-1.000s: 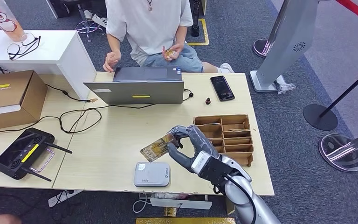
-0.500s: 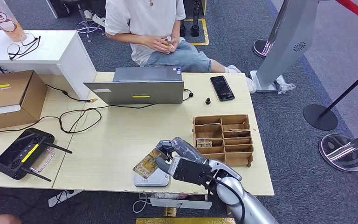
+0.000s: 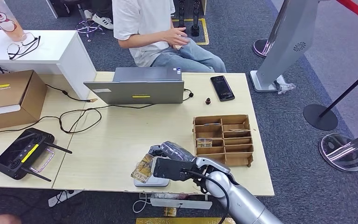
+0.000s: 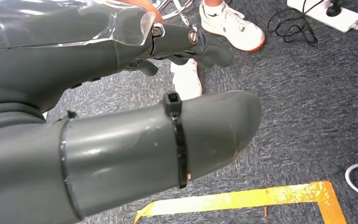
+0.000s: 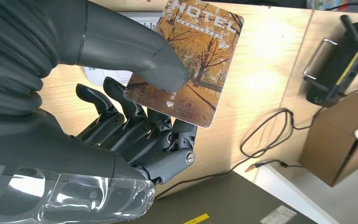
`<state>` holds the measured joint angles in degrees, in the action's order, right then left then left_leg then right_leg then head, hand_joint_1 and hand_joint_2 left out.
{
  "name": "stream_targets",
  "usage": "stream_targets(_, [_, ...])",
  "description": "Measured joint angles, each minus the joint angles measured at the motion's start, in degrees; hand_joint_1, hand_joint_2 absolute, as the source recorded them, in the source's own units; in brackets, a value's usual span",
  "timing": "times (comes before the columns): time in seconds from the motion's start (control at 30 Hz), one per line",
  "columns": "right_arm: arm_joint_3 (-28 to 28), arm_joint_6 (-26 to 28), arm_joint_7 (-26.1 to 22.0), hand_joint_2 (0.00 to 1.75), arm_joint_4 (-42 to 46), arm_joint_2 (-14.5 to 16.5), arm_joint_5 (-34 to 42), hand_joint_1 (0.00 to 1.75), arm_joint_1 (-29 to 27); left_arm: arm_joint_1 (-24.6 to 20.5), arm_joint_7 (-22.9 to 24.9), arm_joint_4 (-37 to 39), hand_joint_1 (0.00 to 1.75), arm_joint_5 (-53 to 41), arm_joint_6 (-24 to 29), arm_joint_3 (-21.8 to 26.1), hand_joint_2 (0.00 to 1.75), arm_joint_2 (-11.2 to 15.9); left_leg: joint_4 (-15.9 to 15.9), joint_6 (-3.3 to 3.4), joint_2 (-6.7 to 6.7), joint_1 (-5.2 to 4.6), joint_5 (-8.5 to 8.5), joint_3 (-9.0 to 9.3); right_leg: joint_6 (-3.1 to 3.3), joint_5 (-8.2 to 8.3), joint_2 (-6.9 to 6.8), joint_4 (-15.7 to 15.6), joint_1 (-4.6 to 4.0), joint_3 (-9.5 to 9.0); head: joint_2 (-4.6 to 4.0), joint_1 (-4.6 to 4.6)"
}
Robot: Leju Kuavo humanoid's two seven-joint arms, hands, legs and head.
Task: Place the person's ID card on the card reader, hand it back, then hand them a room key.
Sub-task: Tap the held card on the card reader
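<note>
A card [image 3: 143,169] printed with autumn trees is pinched between the thumb [image 5: 135,51] and fingers of my right hand [image 3: 170,161]. The right wrist view shows the card's [image 5: 189,60] picture side. It is tilted just above the left part of the grey-white card reader [image 3: 151,179], which lies at the table's front edge; I cannot tell if card and reader touch. The reader [image 5: 105,74] is partly hidden behind hand and card. My left hand [image 4: 121,140] hangs over dark carpet, fingers [image 4: 191,44] loosely apart, holding nothing. A person [image 3: 149,28] sits behind the table.
A wooden compartment tray [image 3: 223,137] stands just right of my right hand. A laptop [image 3: 137,88] and a phone [image 3: 222,87] lie at the table's far side. A black controller [image 3: 23,153], a cable and a cardboard box [image 3: 9,98] occupy the left.
My right hand has carried the card left and toward the table's front edge, from beside the wooden tray to over the reader. The person has turned to the right on the seat.
</note>
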<state>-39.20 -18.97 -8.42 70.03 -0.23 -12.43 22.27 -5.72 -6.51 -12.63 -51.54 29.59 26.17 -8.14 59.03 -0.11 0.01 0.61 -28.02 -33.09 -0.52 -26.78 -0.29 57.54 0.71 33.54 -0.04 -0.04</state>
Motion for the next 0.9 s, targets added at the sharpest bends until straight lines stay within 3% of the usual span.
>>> stream_targets(0.9, [-5.1,7.5,6.0,1.75,-15.4,3.6,-9.0,1.75,6.6,-1.7,2.3,0.0,0.00,-1.7,-0.5,-0.4,0.00,-0.5,0.0,0.00,0.00,0.00,0.01,0.01,0.00,0.01,0.00,0.0,0.00,0.00,0.00,0.01])
